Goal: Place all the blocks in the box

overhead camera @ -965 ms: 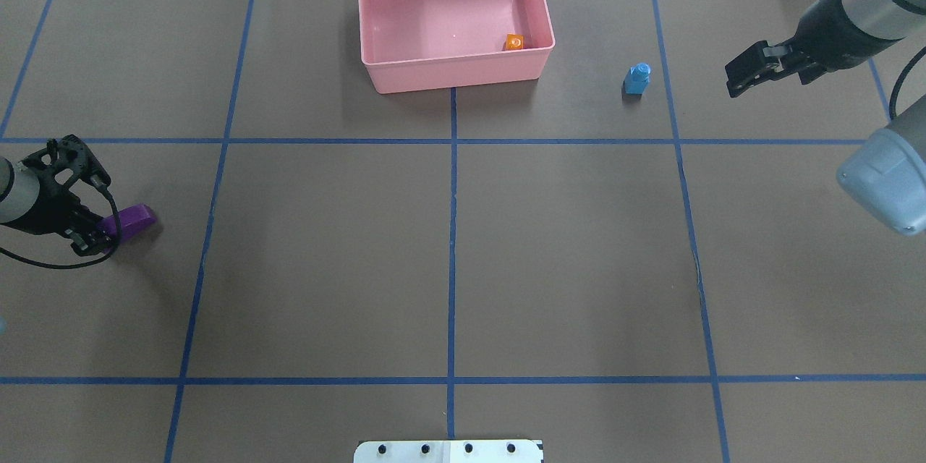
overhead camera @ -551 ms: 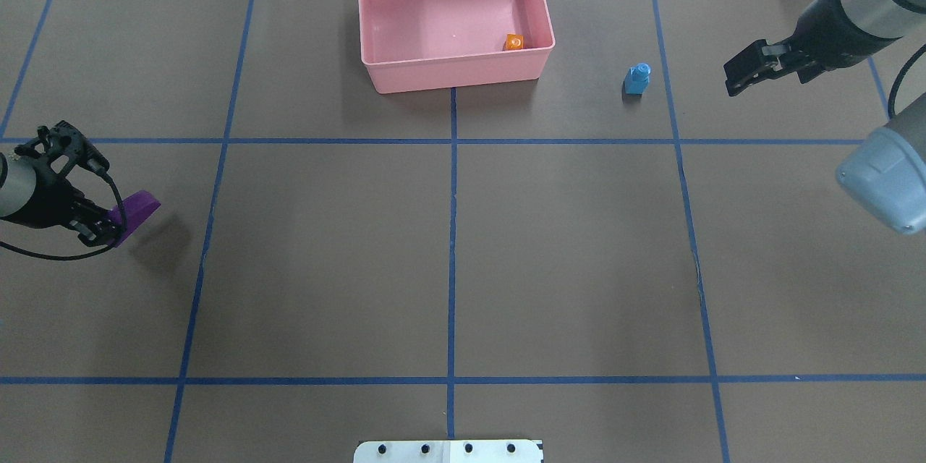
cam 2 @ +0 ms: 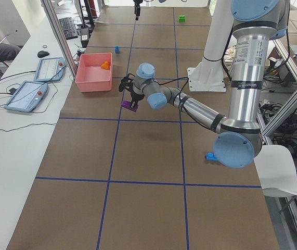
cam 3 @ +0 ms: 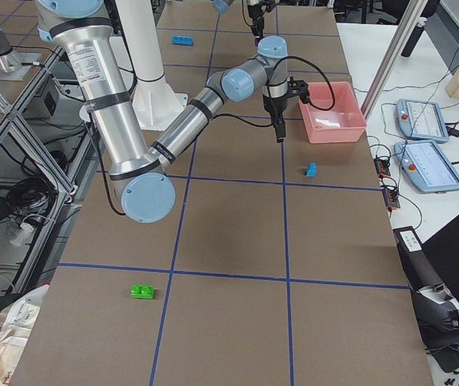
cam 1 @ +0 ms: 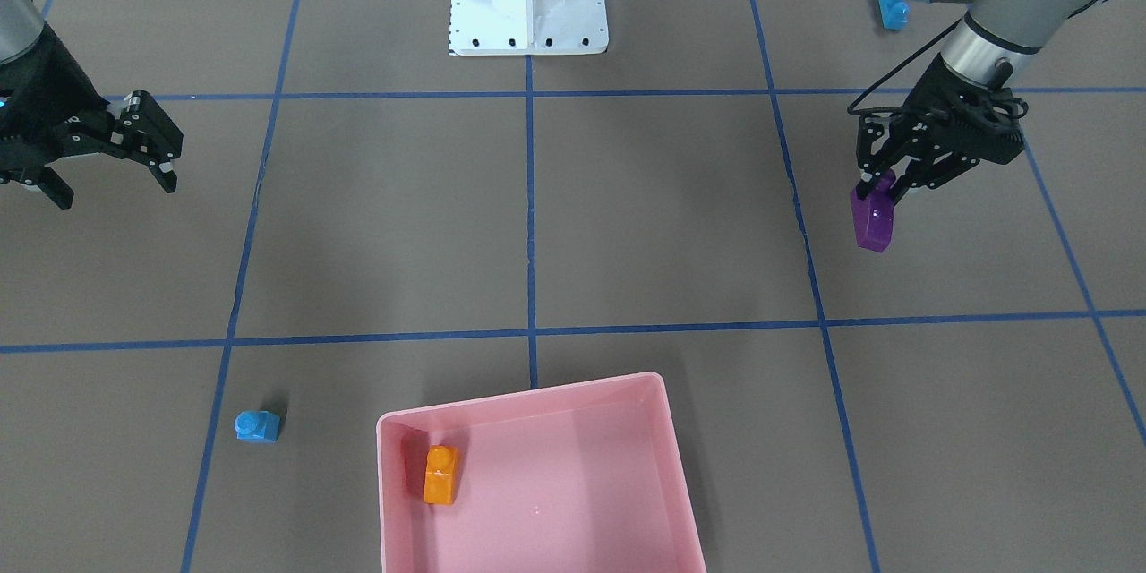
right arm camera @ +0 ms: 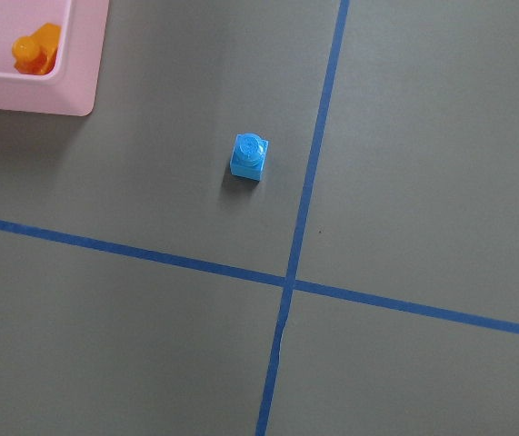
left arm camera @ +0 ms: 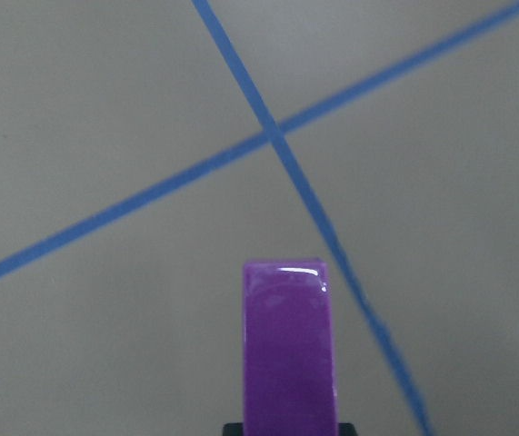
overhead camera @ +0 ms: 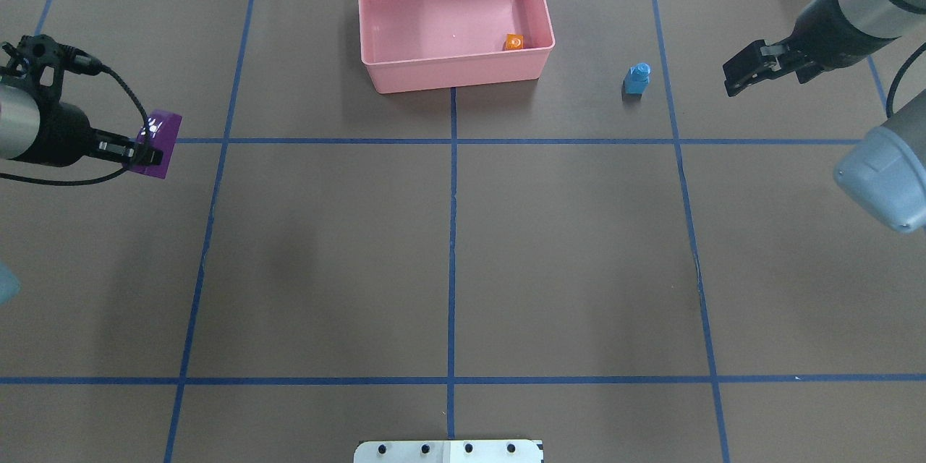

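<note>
One purple block (cam 1: 872, 222) hangs pinched in the left hand (cam 1: 882, 186) above the surface (cam 1: 627, 242), well apart from the box (cam 1: 528, 396), likely bound there.

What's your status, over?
Left gripper shut on purple block, held off table. Right gripper open, empty. Orange block in box; small blue block outside. No obstacle seen toward box.

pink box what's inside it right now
One orange block by a wall near a corner; the rest of the box floor is bare. Overhead, the near wall hides a strip of floor, but the front view shows it bare.
</note>
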Action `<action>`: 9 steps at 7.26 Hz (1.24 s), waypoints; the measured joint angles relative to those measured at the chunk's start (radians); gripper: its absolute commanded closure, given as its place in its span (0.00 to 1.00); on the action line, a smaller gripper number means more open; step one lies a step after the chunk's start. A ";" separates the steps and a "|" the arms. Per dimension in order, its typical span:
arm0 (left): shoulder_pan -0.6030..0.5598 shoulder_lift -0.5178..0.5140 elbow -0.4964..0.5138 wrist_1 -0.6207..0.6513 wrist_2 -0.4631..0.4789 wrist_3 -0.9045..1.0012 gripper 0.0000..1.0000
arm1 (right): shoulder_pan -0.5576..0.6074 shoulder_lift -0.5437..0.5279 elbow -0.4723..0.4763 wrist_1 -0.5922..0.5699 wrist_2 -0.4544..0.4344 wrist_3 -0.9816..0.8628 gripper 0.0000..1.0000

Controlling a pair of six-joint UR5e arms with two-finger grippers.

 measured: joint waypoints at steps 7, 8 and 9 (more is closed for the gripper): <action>0.005 -0.803 0.513 0.372 0.023 -0.334 1.00 | -0.004 0.007 -0.035 0.005 -0.004 0.000 0.01; 0.018 -0.900 0.664 0.359 0.062 -0.345 1.00 | -0.005 0.008 -0.042 0.005 -0.005 0.000 0.01; 0.037 -0.962 0.796 0.313 0.107 -0.358 1.00 | -0.007 0.011 -0.059 0.017 -0.005 0.001 0.01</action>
